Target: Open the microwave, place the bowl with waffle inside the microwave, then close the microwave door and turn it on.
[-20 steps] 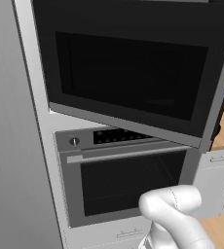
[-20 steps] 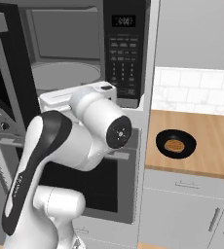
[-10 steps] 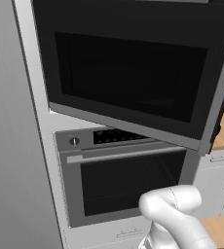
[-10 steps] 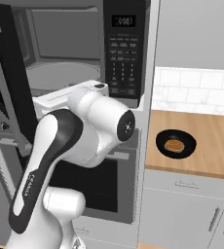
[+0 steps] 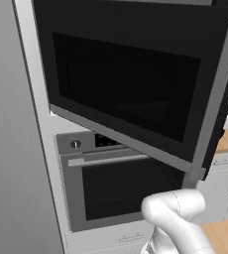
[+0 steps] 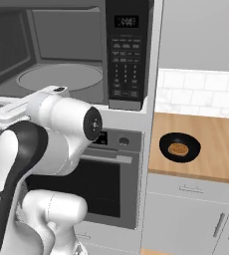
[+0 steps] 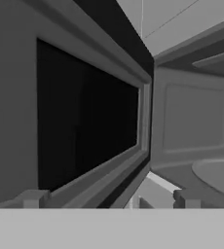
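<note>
end effector (image 7: 109,199): fingers spread wide, holding nothing, at the open microwave door's (image 5: 131,94) inner frame | microwave (image 6: 76,55): cavity open, turntable (image 6: 59,77) bare | bowl (image 6: 179,147) with waffle (image 6: 178,148): on wooden surface (image 6: 211,149), right of microwave, well apart

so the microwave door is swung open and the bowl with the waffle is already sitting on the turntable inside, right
Not quite. The microwave door is swung open, but the bowl with the waffle is on the wooden counter to the right of the microwave, not on the turntable. The right base view shows this.
</note>
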Controlling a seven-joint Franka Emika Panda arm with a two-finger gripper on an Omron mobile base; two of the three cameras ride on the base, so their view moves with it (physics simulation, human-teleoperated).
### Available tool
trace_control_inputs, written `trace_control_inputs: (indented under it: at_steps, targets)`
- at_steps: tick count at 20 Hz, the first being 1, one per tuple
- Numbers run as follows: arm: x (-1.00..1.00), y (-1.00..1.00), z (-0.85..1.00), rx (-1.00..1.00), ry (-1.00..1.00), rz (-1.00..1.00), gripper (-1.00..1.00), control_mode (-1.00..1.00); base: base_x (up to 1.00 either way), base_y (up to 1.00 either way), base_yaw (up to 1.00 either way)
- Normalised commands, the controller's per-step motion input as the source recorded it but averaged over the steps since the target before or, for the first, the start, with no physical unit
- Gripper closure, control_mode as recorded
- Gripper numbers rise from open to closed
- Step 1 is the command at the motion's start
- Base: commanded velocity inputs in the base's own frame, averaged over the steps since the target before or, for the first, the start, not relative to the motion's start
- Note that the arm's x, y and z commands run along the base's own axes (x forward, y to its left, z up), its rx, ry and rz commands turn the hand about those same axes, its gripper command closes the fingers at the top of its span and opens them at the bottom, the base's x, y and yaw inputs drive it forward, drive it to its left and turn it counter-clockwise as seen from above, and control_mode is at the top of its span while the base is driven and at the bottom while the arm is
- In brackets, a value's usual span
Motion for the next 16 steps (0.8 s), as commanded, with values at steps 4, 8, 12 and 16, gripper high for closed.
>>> trace_control_inputs:
  at_steps: [4,8,12,16]
  targets:
    - [-0.17,1.00,-0.01,-0.06,0.00,0.05,-1.00,-1.00,0.00,0.00,0.00]
    - [-0.14,1.00,0.00,-0.06,0.00,0.04,-1.00,-1.00,0.00,0.00,0.00]
    - [-0.18,1.00,0.00,-0.04,0.00,0.04,-1.00,-1.00,0.00,0.00,0.00]
    - [-0.14,1.00,0.00,-0.04,0.00,0.03,-1.00,-1.00,0.00,0.00,0.00]
